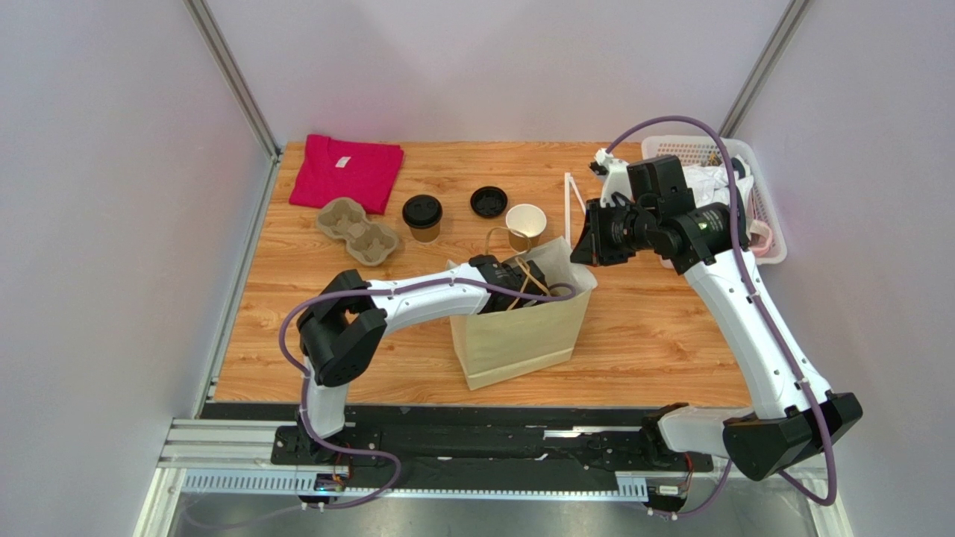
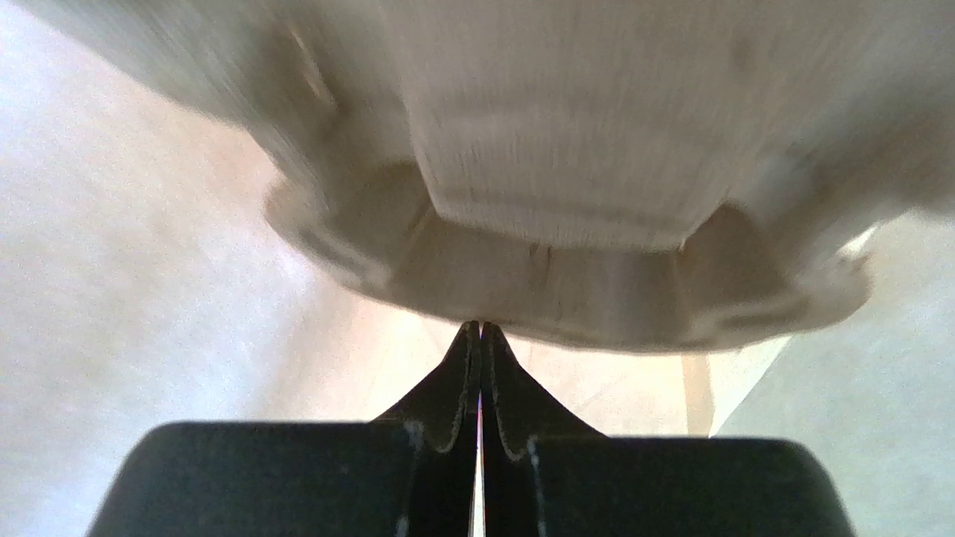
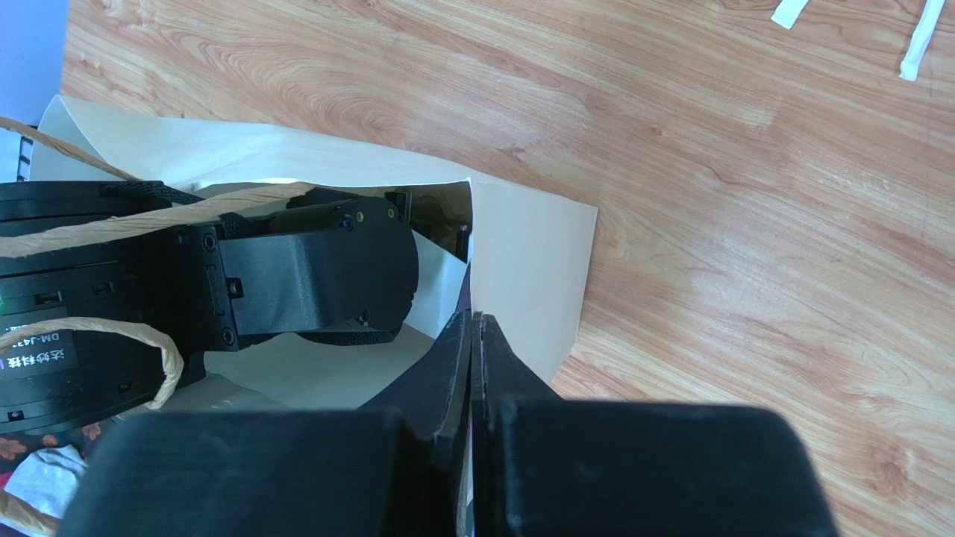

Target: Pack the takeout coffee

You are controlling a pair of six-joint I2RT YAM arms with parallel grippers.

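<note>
While the left end effector point(image 2: 481, 327) occupies the bag point(image 1: 521, 336), takeout coffee point(image 1: 422, 218) stands outside.

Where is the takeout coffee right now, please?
In the top view, the takeout coffee stands on the table left of centre, beyond the paper bag, between the cardboard cup carrier and the loose black lid.

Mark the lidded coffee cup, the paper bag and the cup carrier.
lidded coffee cup point(image 1: 422, 210), top external view, on its black lid.
paper bag point(image 1: 521, 336), top external view, on its front wall.
cup carrier point(image 1: 357, 231), top external view, between its two wells.
</note>
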